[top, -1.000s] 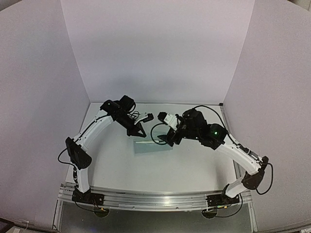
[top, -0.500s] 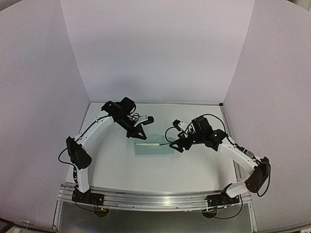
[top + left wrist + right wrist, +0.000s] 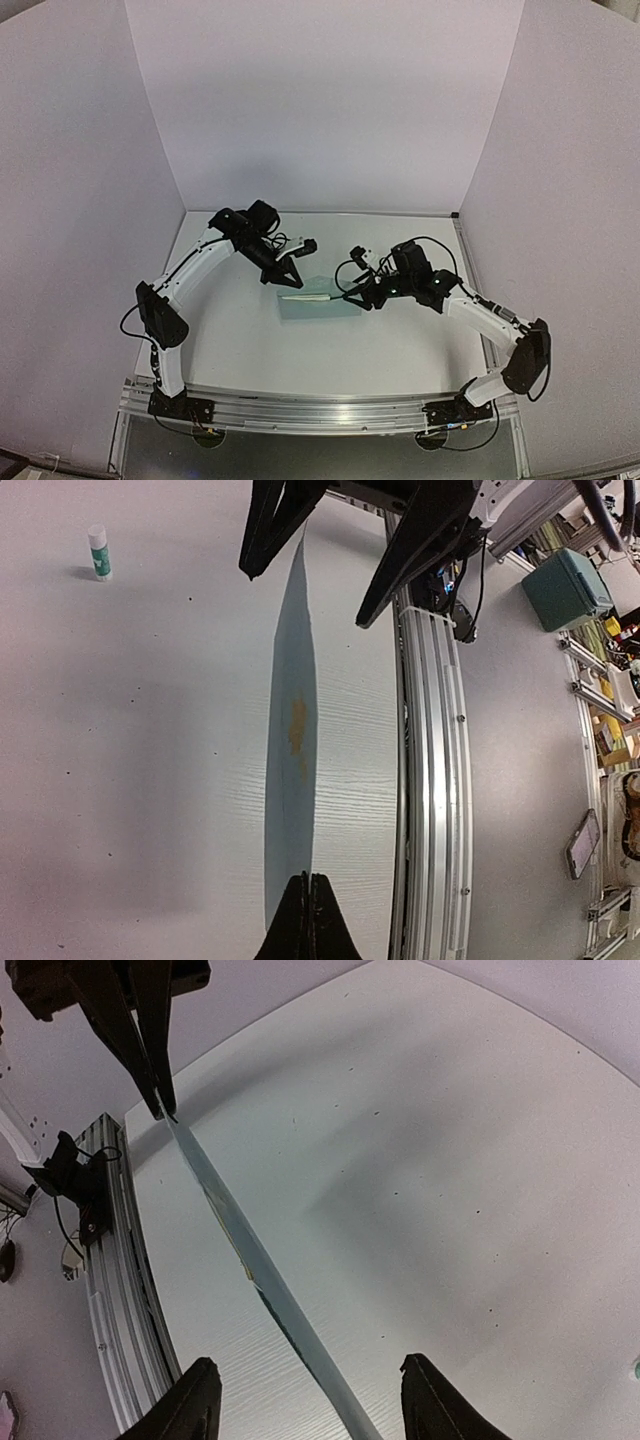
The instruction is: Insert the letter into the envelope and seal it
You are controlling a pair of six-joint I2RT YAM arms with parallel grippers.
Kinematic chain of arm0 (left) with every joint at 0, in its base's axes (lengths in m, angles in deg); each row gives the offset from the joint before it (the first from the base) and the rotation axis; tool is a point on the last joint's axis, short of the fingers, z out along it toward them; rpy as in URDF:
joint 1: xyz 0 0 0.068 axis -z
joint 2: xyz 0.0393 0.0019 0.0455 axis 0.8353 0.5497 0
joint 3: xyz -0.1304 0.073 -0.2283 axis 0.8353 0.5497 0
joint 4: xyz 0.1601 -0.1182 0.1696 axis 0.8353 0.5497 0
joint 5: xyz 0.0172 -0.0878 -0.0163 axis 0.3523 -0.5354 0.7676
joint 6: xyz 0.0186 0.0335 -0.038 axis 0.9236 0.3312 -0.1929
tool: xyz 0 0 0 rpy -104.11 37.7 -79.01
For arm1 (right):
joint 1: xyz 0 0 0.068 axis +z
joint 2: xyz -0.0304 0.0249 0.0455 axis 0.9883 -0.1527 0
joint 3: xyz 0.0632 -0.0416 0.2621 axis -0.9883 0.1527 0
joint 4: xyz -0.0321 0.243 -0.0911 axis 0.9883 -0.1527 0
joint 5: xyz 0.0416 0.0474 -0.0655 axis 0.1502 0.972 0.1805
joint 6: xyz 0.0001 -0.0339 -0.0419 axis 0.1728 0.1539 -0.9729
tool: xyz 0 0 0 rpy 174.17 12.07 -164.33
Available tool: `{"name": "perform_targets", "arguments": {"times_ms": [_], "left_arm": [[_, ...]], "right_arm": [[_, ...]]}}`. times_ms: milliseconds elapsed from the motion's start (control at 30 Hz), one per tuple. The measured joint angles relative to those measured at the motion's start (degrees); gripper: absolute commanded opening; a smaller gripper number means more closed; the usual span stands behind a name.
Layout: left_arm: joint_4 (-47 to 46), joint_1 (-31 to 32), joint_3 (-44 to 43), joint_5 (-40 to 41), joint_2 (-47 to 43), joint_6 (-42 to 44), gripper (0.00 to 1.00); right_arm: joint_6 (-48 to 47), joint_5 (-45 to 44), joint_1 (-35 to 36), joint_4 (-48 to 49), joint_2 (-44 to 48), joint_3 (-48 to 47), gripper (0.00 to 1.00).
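The teal envelope (image 3: 318, 306) is held up above the table between the two arms. My left gripper (image 3: 285, 279) is shut on its far left edge. In the left wrist view that gripper (image 3: 307, 878) pinches the sheet (image 3: 290, 680), which is seen nearly edge-on with a tan patch on it. A thin cream strip (image 3: 306, 297) runs along the envelope's far edge; I cannot tell whether it is the letter. My right gripper (image 3: 353, 294) is at the envelope's right end. It is open (image 3: 310, 1360), with the teal edge (image 3: 262, 1275) passing between its fingers untouched.
A small glue stick (image 3: 98, 552) with a green label stands on the table off to one side of the envelope. The aluminium rail (image 3: 432, 780) runs along the table's near edge. White walls close in the back and both sides.
My right arm has swung lower and rightward to the envelope's right end, and its jaws have narrowed somewhat. The left gripper has stayed shut in the same place.
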Motion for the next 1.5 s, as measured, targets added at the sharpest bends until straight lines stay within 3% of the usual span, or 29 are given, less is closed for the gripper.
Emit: {"name": "perform_targets", "arguments": {"times_ms": [100,167,233,267,300,333,400,467,733,967,1033,1267,1500], "left_arm": [[0.0,0.0,0.0,-0.4,0.0,0.0,0.00],[0.0,0.0,0.2,-0.5,0.0,0.0,0.00],[0.0,0.0,0.4,-0.5,0.0,0.0,0.04],[0.0,0.0,0.5,-0.5,0.0,0.0,0.20],[-0.2,-0.1,0.6,-0.5,0.0,-0.1,0.43],[-0.3,-0.2,0.9,-0.4,0.0,-0.3,0.56],[-0.2,-0.5,1.9,0.0,0.0,-1.5,0.78],[-0.2,-1.3,3.2,1.0,0.0,-3.6,0.85],[-3.0,-9.1,11.6,9.6,-4.4,-13.9,0.89],[-6.5,-8.8,16.4,13.6,-12.6,-17.6,0.89],[-6.7,-8.5,17.7,13.7,-13.7,-18.2,0.89],[-6.8,-8.4,20.1,13.7,-14.1,-19.2,0.89],[-6.8,-8.5,20.1,13.3,-14.1,-19.3,0.89]], "right_arm": [[0.5,1.3,0.0,0.3,-1.2,0.0,0.28],[1.0,1.9,0.0,0.5,-1.9,0.0,0.04],[1.4,2.4,0.0,0.6,-2.1,0.0,0.00],[1.4,2.7,0.0,0.7,-2.2,0.0,0.00],[1.5,3.1,0.0,0.8,-2.2,0.0,0.00],[1.5,3.4,0.0,0.8,-2.2,0.0,0.00],[2.2,4.3,-0.1,0.8,-2.4,0.1,0.00],[3.3,5.5,-0.5,0.9,-3.1,0.2,0.00],[7.0,12.9,-3.2,0.5,-17.8,-2.1,0.00],[8.1,20.0,-5.5,-3.0,-33.2,-13.3,0.00],[8.1,20.9,-6.1,-3.9,-36.3,-16.6,0.07],[5.9,18.9,-7.3,-10.0,-43.6,-24.2,0.47],[4.1,9.2,-7.3,-15.9,-45.3,-30.9,0.54]]}}
